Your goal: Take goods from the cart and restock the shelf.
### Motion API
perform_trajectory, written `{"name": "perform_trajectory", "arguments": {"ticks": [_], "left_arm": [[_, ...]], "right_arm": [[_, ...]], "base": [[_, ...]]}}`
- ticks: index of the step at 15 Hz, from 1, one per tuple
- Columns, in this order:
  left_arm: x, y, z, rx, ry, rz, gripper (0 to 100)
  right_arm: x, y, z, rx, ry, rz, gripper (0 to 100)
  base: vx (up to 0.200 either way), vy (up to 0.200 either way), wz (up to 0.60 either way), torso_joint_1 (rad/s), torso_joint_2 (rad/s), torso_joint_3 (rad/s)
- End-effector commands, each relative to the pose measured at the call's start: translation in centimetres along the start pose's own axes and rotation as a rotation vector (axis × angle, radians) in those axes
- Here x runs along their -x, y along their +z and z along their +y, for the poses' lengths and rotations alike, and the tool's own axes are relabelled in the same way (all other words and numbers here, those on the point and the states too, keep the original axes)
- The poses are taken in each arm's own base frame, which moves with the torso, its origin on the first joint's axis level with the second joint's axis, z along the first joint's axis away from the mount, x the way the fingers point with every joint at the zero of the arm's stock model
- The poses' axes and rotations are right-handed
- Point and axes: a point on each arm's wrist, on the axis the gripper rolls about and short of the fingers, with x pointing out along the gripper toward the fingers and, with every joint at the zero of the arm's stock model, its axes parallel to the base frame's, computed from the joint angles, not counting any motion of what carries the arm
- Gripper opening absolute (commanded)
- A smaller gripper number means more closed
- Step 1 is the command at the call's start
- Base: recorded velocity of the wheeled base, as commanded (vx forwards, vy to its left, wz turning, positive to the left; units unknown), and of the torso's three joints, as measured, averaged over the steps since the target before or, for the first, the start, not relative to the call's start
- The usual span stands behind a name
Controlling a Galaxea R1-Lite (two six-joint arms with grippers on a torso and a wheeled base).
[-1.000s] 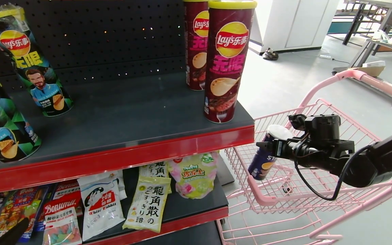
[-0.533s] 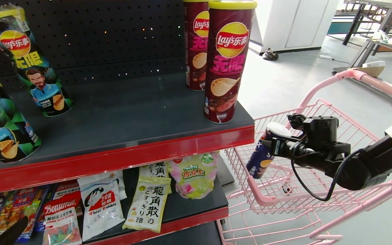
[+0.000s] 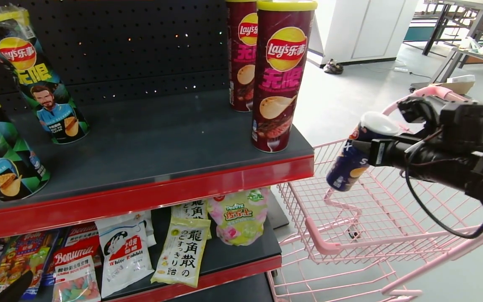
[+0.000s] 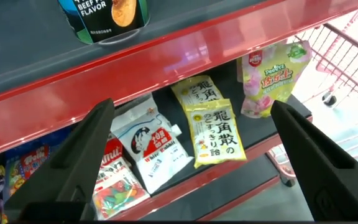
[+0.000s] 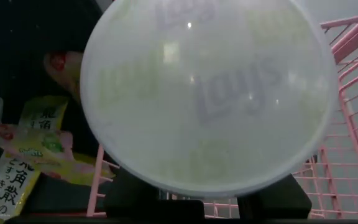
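While the right gripper (image 3: 365,147) is clenching a dark blue chip can (image 3: 350,163) just below its white lid (image 3: 377,123), the can is hanging tilted in the air over the pink cart (image 3: 333,247). It is off the right corner of the shelf (image 3: 162,142) and touching neither. The fingers are covering part of the can's print, so its label is hard to make out. In the right wrist view the lid (image 5: 207,93) is sitting right before the camera, hiding the can's body and the grip itself. Bits of cart wire (image 5: 353,143) are peeking past its rim.

The left gripper (image 4: 188,155) is hanging released, its two dark fingers (image 4: 86,155) spread wide with nothing between them. It is facing the bags on the lower shelf: a white bag (image 4: 154,149), a yellow bag (image 4: 213,127) and a green-and-pink bag (image 4: 269,78).

On the upper board a maroon can (image 3: 281,75) is standing near the right edge, half hiding a second maroon can (image 3: 241,54) behind it. At the left, two green-and-blue cans (image 3: 44,84) are standing, the nearer one cut off by the frame.
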Motion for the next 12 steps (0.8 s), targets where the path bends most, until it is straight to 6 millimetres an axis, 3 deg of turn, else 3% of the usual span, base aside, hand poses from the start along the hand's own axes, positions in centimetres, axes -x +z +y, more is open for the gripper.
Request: {"name": "perform_trajectory", "arguments": {"ticks": [1,2,3,4,6,8,12], "left_arm": [[0.3,0.0,0.0,-0.017,0.004,-0.013,100],[0.4,-0.1,0.0,-0.054,0.014,-0.015,100],[0.5,-0.1,-0.1,-0.067,0.014,-0.019,100],[0.6,-0.1,-0.1,-0.069,0.017,-0.024,100],[0.7,0.0,0.0,-0.070,0.040,-0.034,100],[1.2,0.3,0.1,-0.068,0.091,-0.058,100],[1.3,-0.1,0.0,-0.043,0.087,-0.058,100]], "right_arm": [[7.4,4.4,-0.3,0.082,-0.046,-0.131,0],[11.0,5.2,0.0,0.095,-0.053,-0.122,0],[12.7,5.3,0.2,0.096,-0.058,-0.116,0],[16.0,4.9,0.7,0.098,-0.060,-0.119,0],[21.2,2.7,1.2,0.128,-0.068,-0.063,0],[25.1,0.8,1.5,0.124,-0.088,-0.024,0],[27.2,-0.9,1.7,0.162,-0.151,-0.049,0]], "base": [[0.000,0.000,0.00,0.000,0.00,0.000],[0.000,0.000,0.00,0.000,0.00,0.000],[0.000,0.000,0.00,0.000,0.00,0.000],[0.000,0.000,0.00,0.000,0.00,0.000],[0.000,0.000,0.00,0.000,0.00,0.000],[0.000,0.000,0.00,0.000,0.00,0.000],[0.000,0.000,0.00,0.000,0.00,0.000]]}}
